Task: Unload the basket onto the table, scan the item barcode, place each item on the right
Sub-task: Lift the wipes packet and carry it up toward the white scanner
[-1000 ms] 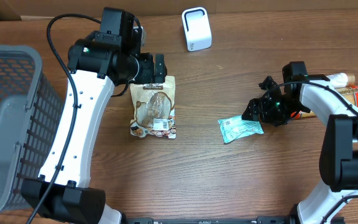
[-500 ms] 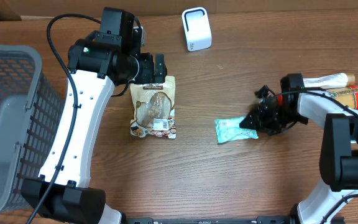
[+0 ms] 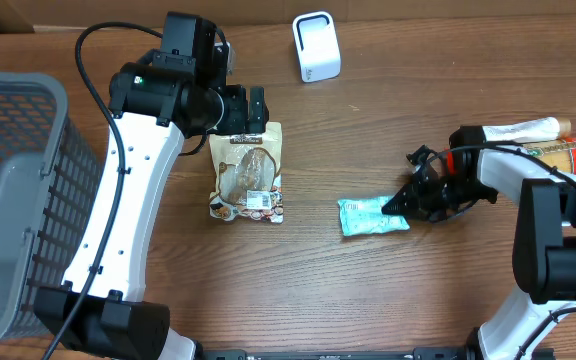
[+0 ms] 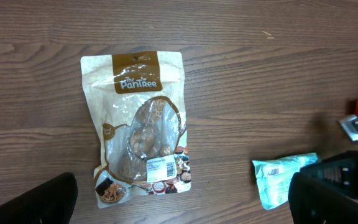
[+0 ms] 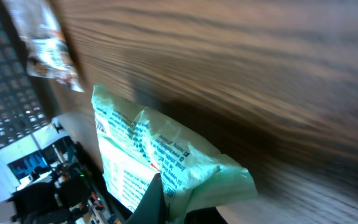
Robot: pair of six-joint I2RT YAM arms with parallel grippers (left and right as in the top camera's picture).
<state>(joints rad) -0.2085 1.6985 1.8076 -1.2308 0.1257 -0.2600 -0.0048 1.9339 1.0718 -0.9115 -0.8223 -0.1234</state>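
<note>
Right gripper (image 3: pixel 408 201): jaws pinched shut on the 3 o'clock edge of the green packet (image 3: pixel 372 215). The packet lies flat on the table (image 3: pixel 298 290), right of centre, at 3 o'clock from the brown snack pouch (image 3: pixel 247 172). The edge grip likely keeps the printed face uncovered for the scan. The left wrist view shows what may be a barcode block near the packet's far corner, but it is too small to confirm.

Left gripper (image 3: pixel 240 112): jaws spread wide, holding nothing, hanging over the 12 o'clock end of the pouch. The pouch is face up, with a white sticker near its 6 o'clock end.

Surroundings: the white scanner (image 3: pixel 316 47) stands near the far edge, at 11 o'clock from the packet and well apart from it. Only bare wood lies between them, and the left arm and pouch sit to the 9 o'clock side, so the route looks free. The wire basket (image 3: pixel 13 190) fills the 9 o'clock edge. A tube (image 3: pixel 523 128) and a red-labelled pack (image 3: pixel 568 152) lie at the 3 o'clock edge, just beside the right arm, so a wide swing could brush them
</note>
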